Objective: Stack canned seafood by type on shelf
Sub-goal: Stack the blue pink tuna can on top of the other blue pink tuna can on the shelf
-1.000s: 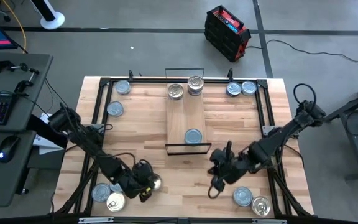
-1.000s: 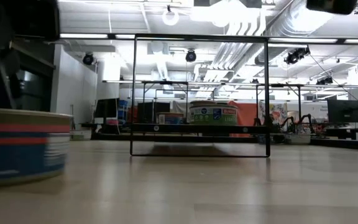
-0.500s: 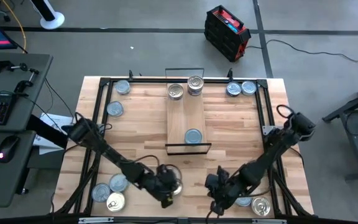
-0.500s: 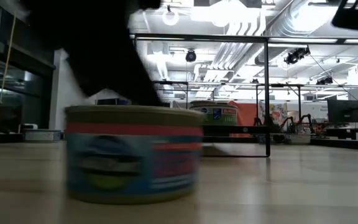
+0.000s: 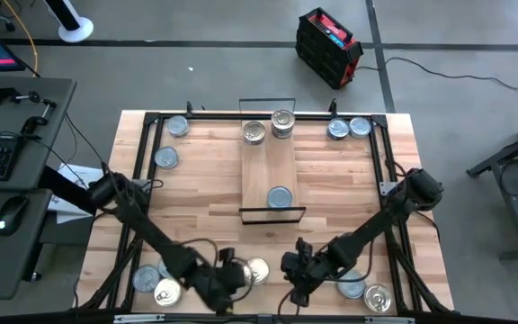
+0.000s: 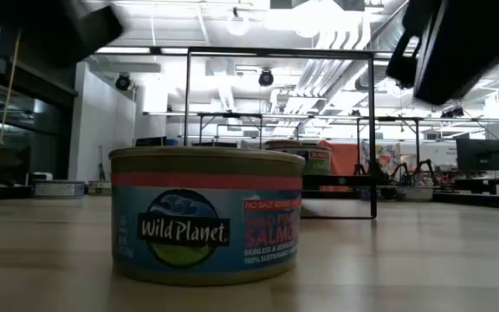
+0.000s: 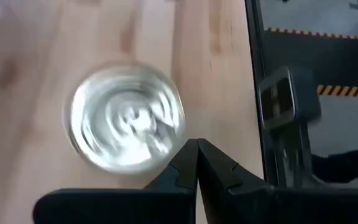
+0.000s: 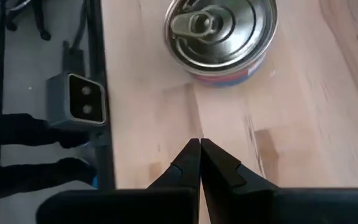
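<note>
high view / step: you're mid-sort, early. Shelf [image 5: 273, 171] holds four tins: three at its far end, one blue-grey top near its close end. The rest sit loose on the surface [image 5: 331, 180]: pairs at the far corners, clusters at both near corners.
high view / tools: left tool [image 5: 230, 281] and right tool [image 5: 293, 270] are both low over the near edge, either side of a salmon tin [image 5: 256, 270] with a shiny lid. Neither holds it.
high view / shelf axis: the long axis runs away from you, near to far, wire frames at the two short ends.
low view / tin: salmon tin [image 6: 206, 214] stands upright on the surface, label facing the camera, axis vertical. Shelf frame [image 6: 279, 130] is behind it, well apart. Dark arm parts hang above on both sides, clear of the tin.
left wrist view / tool: left tool [image 7: 197, 149] has fingers pressed together, empty. A shiny lid [image 7: 127, 124] lies just beside the tips; contact can't be judged, it's blurred.
right wrist view / tool: right tool [image 8: 200, 148] is fully closed, empty. The ring-pull tin [image 8: 221, 34] sits ahead, apart, lid up.
next move: my read is you need one tool opened wide before descent, centred over the tin's rim, then a lift to the shelf group of the same type. Closed fingers can only push it.
</note>
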Motion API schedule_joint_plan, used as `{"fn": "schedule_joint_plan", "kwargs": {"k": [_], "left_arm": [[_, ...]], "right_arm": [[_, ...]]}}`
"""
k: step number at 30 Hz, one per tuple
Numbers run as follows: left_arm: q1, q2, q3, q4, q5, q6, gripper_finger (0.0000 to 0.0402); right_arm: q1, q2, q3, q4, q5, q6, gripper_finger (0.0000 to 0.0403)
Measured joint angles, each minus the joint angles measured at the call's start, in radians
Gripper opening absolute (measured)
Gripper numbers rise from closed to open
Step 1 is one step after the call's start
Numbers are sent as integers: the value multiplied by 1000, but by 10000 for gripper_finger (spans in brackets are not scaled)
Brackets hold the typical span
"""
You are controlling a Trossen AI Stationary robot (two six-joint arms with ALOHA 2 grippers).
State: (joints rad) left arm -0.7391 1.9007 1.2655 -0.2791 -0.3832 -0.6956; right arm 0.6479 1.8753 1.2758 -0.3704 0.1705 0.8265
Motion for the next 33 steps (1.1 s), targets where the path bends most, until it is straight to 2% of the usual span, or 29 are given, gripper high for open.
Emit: {"fn": "schedule_joint_plan", "kwargs": {"k": [4, 10, 18, 21, 24, 33], "left_arm": [[-27, 0, -78, 68, -33, -30, 0], [20, -1, -102, 74, -80, -14, 0], [70, -2, -102, 76, -88, 138, 0], [72, -2, -102, 63, -53, 173, 0], [58, -2, -102, 38, -30, 169, 0], [45, -1, -133, 74, -66, 160, 0]], "right_arm": [[-20, 60, 0, 34, 12, -48, 0], [-56, 130, -1, 107, 11, -83, 0], [-65, 134, -1, 131, 11, -127, 0], [-65, 134, -1, 138, 11, -128, 0], [-65, 134, -1, 160, 12, -128, 0], [-67, 134, -1, 181, 49, -155, 0]]}}
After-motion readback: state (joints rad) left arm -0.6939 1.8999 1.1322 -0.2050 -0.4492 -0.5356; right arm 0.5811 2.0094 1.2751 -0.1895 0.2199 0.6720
